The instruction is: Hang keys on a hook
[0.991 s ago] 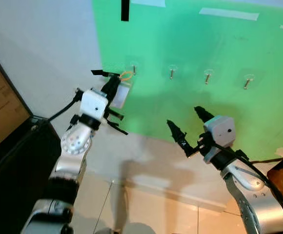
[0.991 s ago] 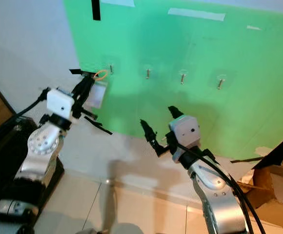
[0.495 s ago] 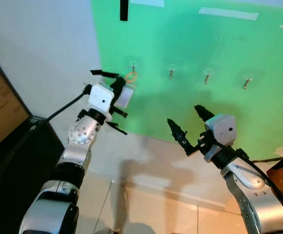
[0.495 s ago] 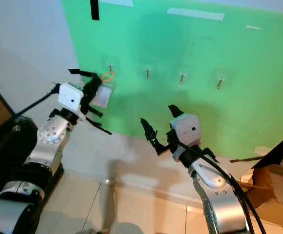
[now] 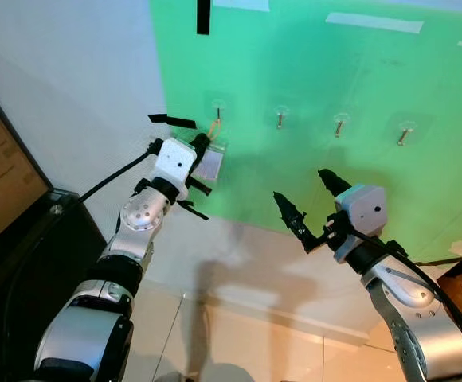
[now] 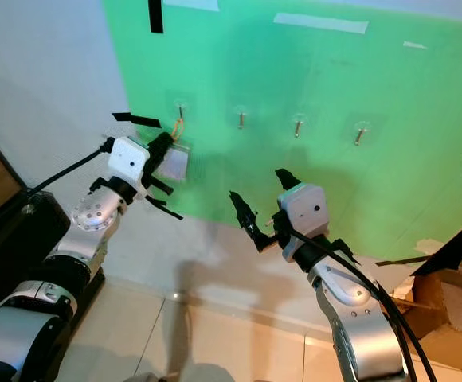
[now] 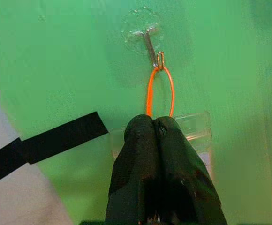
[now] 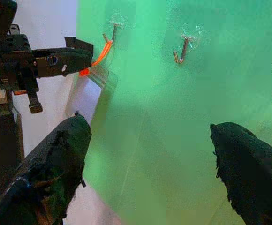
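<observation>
Green backdrop on the wall [image 5: 319, 72] with a row of clear stick-on hooks, so that's the setting. Left gripper [image 7: 155, 127] has its jaws pinched tight on the orange loop just above the clear badge pouch [image 5: 210, 164], and the loop [image 7: 160, 89] is already over the leftmost hook [image 7: 149, 45]. Looks light and floppy, a bit slick, so the loop by the top edge seems the best spot to hold. Right gripper [image 5: 307, 208] hangs off to the side, jaws spread wide, holding nothing.

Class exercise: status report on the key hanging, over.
Left hand shut on clear key tag's loop. Orange loop over leftmost hook. Right hand open, idle. Nothing obstructing.
</observation>
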Controlling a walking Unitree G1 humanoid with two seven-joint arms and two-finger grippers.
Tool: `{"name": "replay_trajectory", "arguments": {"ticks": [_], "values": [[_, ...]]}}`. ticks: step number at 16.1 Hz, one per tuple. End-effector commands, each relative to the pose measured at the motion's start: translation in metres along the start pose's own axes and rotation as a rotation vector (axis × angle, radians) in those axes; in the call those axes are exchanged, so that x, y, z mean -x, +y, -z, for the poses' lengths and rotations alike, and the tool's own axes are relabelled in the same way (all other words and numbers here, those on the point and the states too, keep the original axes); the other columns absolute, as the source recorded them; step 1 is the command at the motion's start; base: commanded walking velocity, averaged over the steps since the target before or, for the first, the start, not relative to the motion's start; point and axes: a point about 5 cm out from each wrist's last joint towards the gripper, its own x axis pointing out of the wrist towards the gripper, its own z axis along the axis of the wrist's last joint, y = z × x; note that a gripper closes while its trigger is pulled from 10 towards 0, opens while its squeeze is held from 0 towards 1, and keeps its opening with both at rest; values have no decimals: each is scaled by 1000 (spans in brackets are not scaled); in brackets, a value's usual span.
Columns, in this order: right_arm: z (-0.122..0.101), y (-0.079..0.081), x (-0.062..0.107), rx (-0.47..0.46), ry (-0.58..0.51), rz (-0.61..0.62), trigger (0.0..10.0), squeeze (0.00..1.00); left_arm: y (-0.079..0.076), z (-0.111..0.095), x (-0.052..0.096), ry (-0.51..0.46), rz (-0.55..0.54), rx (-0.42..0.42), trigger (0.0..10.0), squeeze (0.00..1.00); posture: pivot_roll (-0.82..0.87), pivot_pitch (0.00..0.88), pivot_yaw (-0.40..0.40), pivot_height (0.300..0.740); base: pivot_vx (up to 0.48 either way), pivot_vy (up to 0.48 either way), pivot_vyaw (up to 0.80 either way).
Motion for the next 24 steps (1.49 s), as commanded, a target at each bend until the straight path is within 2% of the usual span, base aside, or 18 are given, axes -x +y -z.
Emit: {"name": "replay_trajectory", "arguments": {"ticks": [1,7,8,9,11,12,15,19,21,22,23,24], "values": [[-1,-2,-1,4,2,-2,10000,0,-1,3,0,30,13,-14,10000,0,-218,0,23,732,0,0,0],[-3,-3,-2,16,-6,-5,10000,0,0,4,-2,27,1,-13,10000,0,-220,0,21,732,0,0,0],[-3,-3,-3,18,-10,-7,10000,0,-2,3,-3,16,19,5,10000,643,-220,0,21,732,0,0,0],[-3,-3,-3,21,-9,-4,10000,0,-2,3,-3,13,25,13,10000,1000,-219,0,20,732,0,0,0],[-1,-6,-3,43,-5,29,10000,0,-1,3,-1,6,29,23,10000,1000,-218,0,21,732,0,0,0],[0,-6,-2,-5,9,23,10000,0,2,3,1,-1,18,41,10000,1000,-216,0,27,732,0,0,0],[4,-6,-1,-63,21,54,10000,0,8,5,13,-48,1,125,10000,1000,-210,0,34,732,0,0,0],[15,-10,-5,-16,42,147,10000,0,16,3,28,-110,-20,209,10000,1000,-186,0,23,732,0,0,0],[21,-14,-5,-43,83,204,10000,0,16,-1,29,-122,-24,237,10000,1000,-180,0,20,732,0,0,0],[27,-17,-4,-40,118,238,10000,0,18,-2,31,-104,-42,229,10000,1000,-183,0,27,732,0,0,0],[28,-20,-1,21,130,247,10000,0,19,-3,34,-82,-54,210,10000,1000,-187,0,34,732,0,0,0],[29,-24,4,56,136,275,10000,0,21,-5,40,-42,-66,226,10000,1000,-191,0,46,732,0,0,800]]}}
